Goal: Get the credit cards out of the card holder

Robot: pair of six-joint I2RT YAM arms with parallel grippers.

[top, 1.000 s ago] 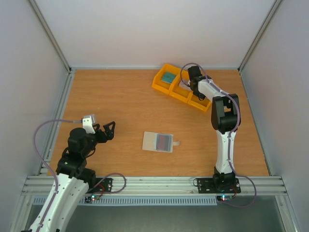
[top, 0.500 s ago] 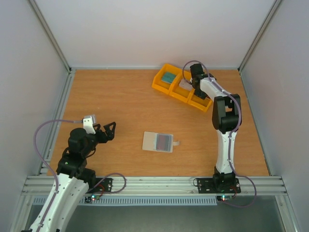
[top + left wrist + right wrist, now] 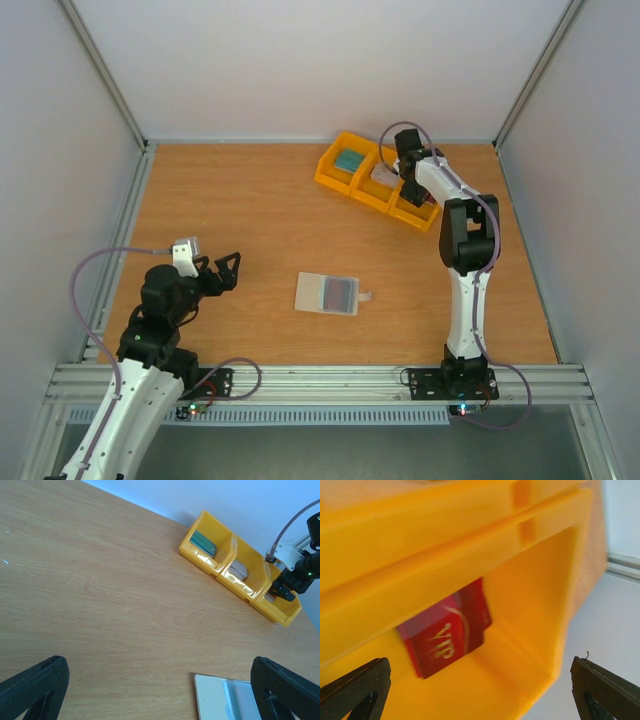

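While R gripper (image 3: 480, 690) gapes wide, empty, red card (image 3: 447, 637) lies just below it in yellow bin (image 3: 420, 540). Card holder (image 3: 328, 293) open on bench (image 3: 250, 220), ahead-right of L gripper (image 3: 160, 690), also wide. Tucked card (image 3: 340, 292) prob. light, thin, stiff, slick: pinch exposed edge.

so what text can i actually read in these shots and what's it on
"VIP": pale lettering on the red rectangular card lying in the yellow plastic bin tray, right wrist view.
Too small to read: print on the reddish card in the open cream-white folding card holder.
Nothing legible: the pale card and the flat green item in the tray's other compartments.
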